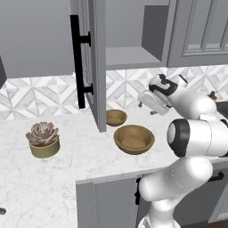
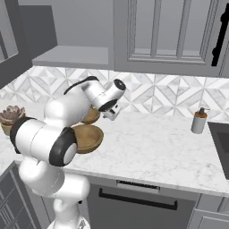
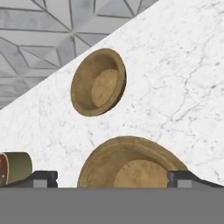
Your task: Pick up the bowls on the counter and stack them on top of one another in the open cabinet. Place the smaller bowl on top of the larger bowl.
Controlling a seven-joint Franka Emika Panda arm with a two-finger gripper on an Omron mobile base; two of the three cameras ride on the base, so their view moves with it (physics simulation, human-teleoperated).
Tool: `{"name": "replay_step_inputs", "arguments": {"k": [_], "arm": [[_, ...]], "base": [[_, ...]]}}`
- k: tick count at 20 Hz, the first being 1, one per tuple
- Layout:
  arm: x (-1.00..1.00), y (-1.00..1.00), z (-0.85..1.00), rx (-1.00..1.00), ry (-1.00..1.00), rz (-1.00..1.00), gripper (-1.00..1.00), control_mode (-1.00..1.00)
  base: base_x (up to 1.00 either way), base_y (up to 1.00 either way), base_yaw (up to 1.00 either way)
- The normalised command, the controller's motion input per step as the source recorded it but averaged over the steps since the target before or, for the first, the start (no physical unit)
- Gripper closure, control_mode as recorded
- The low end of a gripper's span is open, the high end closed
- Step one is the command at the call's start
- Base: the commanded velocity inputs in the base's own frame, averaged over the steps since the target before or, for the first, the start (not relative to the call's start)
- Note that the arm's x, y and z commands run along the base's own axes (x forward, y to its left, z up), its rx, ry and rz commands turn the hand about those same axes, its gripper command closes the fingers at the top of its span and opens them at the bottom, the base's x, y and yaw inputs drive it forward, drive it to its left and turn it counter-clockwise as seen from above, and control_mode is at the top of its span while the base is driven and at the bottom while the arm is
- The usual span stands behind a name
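The larger bowl (image 1: pixel 134 139) is a wide brown wooden bowl on the white marble counter (image 1: pixel 67 169). The smaller bowl (image 1: pixel 116 117) stands just behind it, near the backsplash. Above them the cabinet (image 1: pixel 129 57) stands open, its shelf bare. My gripper (image 1: pixel 143 105) hangs in the air just right of the bowls and above them, open and holding nothing. From the right, the arm hides part of the larger bowl (image 2: pixel 89 137) and most of the smaller bowl (image 2: pixel 91 117). In the hand view the larger bowl (image 3: pixel 131 166) lies between my spread fingertips (image 3: pixel 43 178), and the smaller bowl (image 3: pixel 98 82) lies beyond it.
The open cabinet door (image 1: pixel 97 67) with its black bar handle (image 1: pixel 79 62) juts out over the counter just left of the bowls. A succulent in an olive-green pot (image 1: pixel 43 140) stands further left. A soap dispenser (image 2: pixel 199 120) stands at the right near a dark sink edge.
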Motion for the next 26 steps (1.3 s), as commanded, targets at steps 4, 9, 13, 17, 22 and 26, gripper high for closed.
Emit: {"name": "replay_step_inputs", "arguments": {"k": [4, 9, 13, 17, 22, 26], "arm": [[0.21, 0.03, -0.3, 0.0, 0.0, 0.01, -1.0, -1.0], [0.14, 0.08, -0.27, 0.01, 0.0, 0.04, -1.0, -1.0], [0.34, 0.22, -0.19, 0.0, 0.0, 0.04, -1.0, -1.0], [0.38, 0.29, -0.21, 0.0, 0.01, 0.02, -1.0, -1.0], [0.33, 0.23, -0.21, 0.0, 0.01, 0.0, -1.0, -1.0], [0.36, 0.05, -0.38, 0.0, 0.0, 0.0, -1.0, -1.0]], "base": [[0.0, 0.0, 0.0], [0.0, 0.0, 0.0], [0.0, 0.0, 0.0], [0.0, 0.0, 0.0], [0.0, 0.0, 0.0], [0.0, 0.0, 0.0]]}}
